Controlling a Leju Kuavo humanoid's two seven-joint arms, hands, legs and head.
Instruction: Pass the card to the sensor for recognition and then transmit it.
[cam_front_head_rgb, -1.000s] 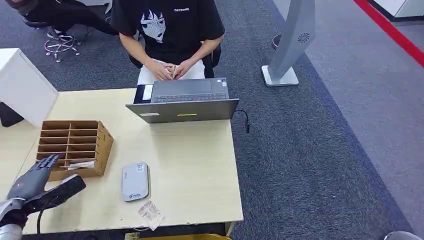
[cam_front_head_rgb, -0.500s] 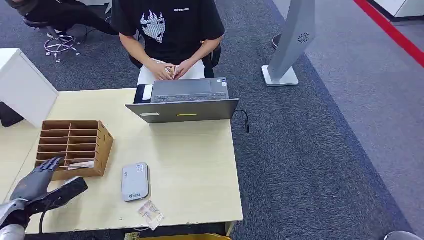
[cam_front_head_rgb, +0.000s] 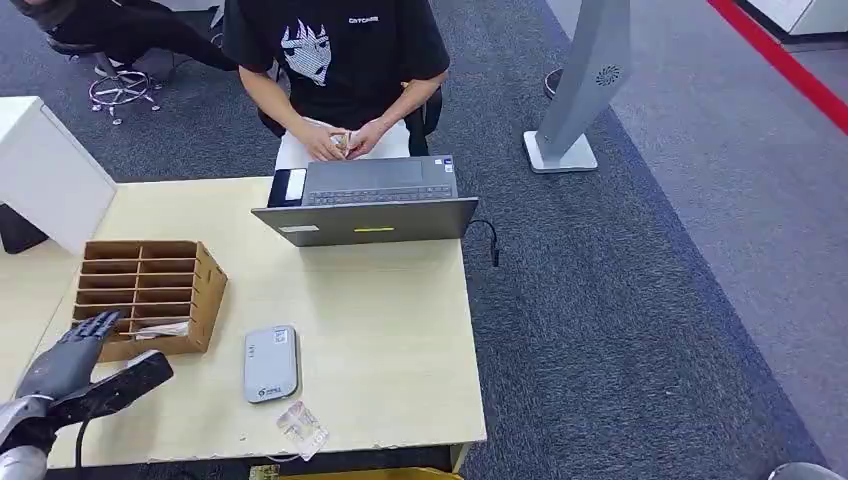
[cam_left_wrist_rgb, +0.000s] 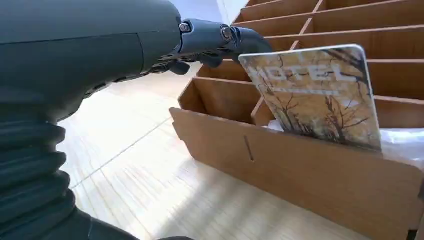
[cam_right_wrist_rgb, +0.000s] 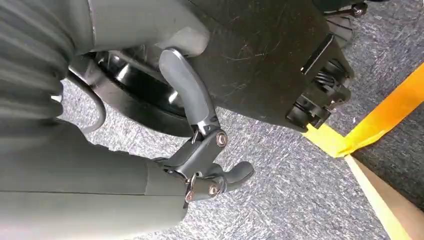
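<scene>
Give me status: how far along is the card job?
Nothing looks done yet. The card stands in a front slot of the wooden rack. In hand: the left robot hand reaches at the rack's near corner, fingers close by the card's top edge, holding nothing. Left: grasp it, present it to the grey reader and pass it to the person.

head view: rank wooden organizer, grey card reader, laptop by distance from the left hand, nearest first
From the left hand:
1. Wooden organizer, right at the fingertips, left part of the table.
2. Grey card reader, to the hand's right, near the front edge.
3. Laptop, at the far edge, in front of the seated person.
</scene>
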